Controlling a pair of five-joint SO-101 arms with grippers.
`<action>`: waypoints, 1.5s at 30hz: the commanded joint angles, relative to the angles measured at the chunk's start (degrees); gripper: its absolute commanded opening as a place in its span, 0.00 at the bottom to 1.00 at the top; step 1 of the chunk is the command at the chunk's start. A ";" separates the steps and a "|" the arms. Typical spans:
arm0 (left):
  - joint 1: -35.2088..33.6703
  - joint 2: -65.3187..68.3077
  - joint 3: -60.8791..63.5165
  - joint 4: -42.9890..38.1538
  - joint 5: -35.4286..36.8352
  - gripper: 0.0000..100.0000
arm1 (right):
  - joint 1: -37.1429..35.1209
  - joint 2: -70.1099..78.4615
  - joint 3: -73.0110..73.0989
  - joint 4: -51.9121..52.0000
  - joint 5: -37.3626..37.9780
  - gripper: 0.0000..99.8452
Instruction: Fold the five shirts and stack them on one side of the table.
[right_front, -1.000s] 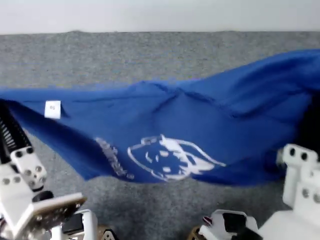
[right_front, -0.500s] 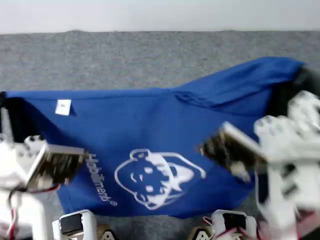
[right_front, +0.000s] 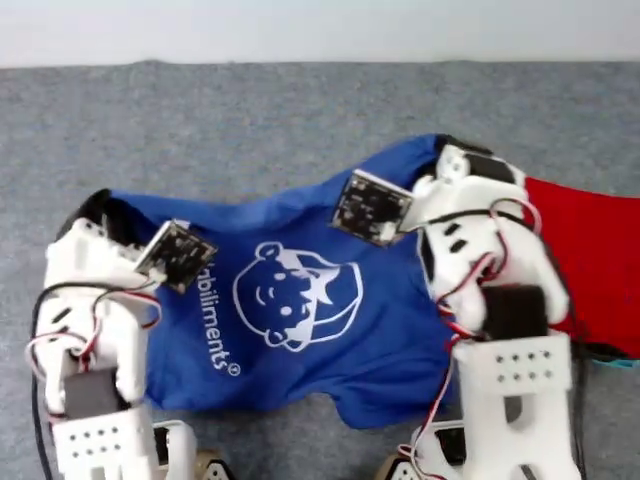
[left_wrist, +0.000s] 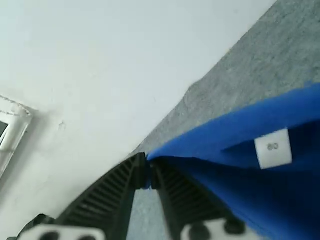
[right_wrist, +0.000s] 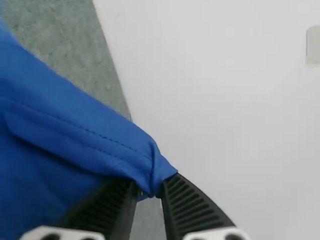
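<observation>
Saw a blue shirt (right_front: 290, 350) lying mostly flat on the grey worktop (right_front: 250, 120), print side up. Saw a white cartoon face (right_front: 297, 297) and white letters in the middle of it. Found the blue shirt between the two white arms, its near edge bunched up a little close to their bases.

Saw the left fingers (left_wrist: 115, 187) pressed together on the far left corner of the blue shirt, pinching a thin bit of cloth right at their tips. Spotted a small white tag (left_wrist: 272, 148) sewn on the cloth near that pinch. Saw the rest of the cloth spreading away from the tips, down one side of the fingers.

Saw the right fingers (right_wrist: 190, 202) pressed together too, nipping the far right corner of the blue shirt. Noticed a stitched hem running along the cloth up to that corner, folded over just at the tips. Saw the white wall (right_wrist: 225, 75) behind both pinched corners in the wrist views.

Could not tell about the two corners touching the worktop or hanging just above it.

Saw a red shirt (right_front: 595, 250) on the right side of the worktop, partly hidden by the right arm, just beside the blue shirt.
</observation>
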 joint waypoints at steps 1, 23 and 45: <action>0.70 7.03 -0.48 -9.41 -0.62 0.01 | -0.48 3.03 0.97 -11.82 0.88 0.01; 2.11 64.97 -45.67 -29.89 -0.44 0.01 | 5.41 44.00 -23.91 -42.95 1.14 0.01; 3.96 65.85 -42.68 11.78 -3.52 0.01 | 5.67 32.13 -26.11 24.75 0.18 0.01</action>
